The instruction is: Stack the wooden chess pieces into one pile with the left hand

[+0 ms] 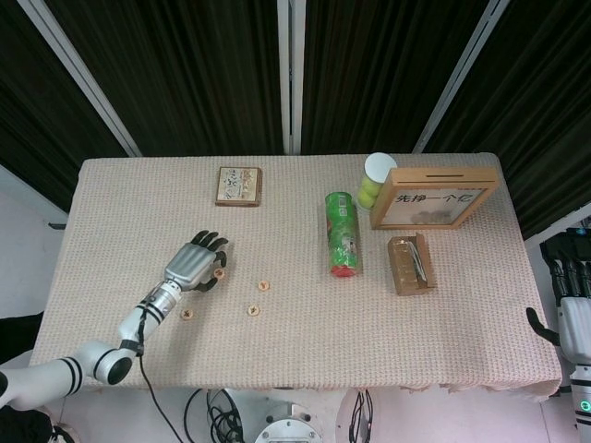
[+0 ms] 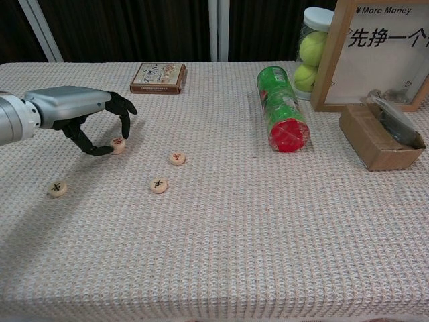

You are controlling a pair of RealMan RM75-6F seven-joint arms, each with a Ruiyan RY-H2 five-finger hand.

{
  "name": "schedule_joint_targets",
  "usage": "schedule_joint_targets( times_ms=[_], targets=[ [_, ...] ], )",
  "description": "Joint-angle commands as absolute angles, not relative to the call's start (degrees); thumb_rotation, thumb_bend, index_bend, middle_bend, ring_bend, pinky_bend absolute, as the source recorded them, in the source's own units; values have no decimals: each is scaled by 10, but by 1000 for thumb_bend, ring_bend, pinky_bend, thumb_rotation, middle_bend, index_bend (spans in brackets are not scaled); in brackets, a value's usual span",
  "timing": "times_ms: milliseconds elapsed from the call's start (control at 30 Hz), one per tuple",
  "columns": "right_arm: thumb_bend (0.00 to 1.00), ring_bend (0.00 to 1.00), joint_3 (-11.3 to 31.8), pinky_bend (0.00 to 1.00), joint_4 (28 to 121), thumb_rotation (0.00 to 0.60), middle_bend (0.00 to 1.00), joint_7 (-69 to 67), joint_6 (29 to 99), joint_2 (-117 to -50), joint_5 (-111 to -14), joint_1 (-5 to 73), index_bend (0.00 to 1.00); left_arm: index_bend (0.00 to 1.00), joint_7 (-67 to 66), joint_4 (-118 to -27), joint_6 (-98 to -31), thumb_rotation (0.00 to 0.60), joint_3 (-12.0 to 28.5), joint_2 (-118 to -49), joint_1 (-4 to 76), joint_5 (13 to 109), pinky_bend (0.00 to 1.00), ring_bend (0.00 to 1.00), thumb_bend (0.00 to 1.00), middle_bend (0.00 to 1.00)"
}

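Left hand (image 2: 80, 114) reaches in from the left edge of the table (image 2: 268, 235), fingers curled down over one wooden chess piece (image 2: 118, 143). In the chest view the thumb and a fingertip (image 2: 125, 131) pinch that piece from either side; it sits on or just off the cloth (cannot tell which). The head view shows the same hand (image 1: 195, 265) from above, with the piece (image 1: 219, 273) only as a small disc at the fingertips, contact unreadable there.

Three more pieces lie loose and flat on the cloth: one (image 2: 177, 158) to the right of the hand, one (image 2: 159, 185) nearer the front edge, one (image 2: 57, 188) below the forearm. None is stacked. Their markings are legible only in the chest view.

Right hand (image 1: 572, 295) appears only in the head view, off the table's right edge, fingers pointing up and slightly apart, holding nothing.

Other items: small printed box (image 2: 158, 77) at the back, green can (image 2: 281, 114) lying on its side, jar of tennis balls (image 2: 314, 50), framed sign (image 2: 375, 47), open cardboard box (image 2: 379, 137).
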State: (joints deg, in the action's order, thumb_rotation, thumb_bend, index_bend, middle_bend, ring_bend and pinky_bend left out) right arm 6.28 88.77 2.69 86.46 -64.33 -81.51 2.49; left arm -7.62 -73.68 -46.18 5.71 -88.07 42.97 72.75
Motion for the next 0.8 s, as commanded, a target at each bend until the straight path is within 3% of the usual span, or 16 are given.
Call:
schedule_joint_targets(
  times_ms=[33,800],
  targets=[
    [245,0,63,0,888,600,0,27,865,-643,-815,25,0,396,-77,-737,-462,600,57,-880,430,727,37,0,337,108],
    [247,0,64,0,889,600,0,27,864,-642,-814,25,0,450,-83,-754,-466,600,51,-870,432,727,22,0,338,108]
  ],
)
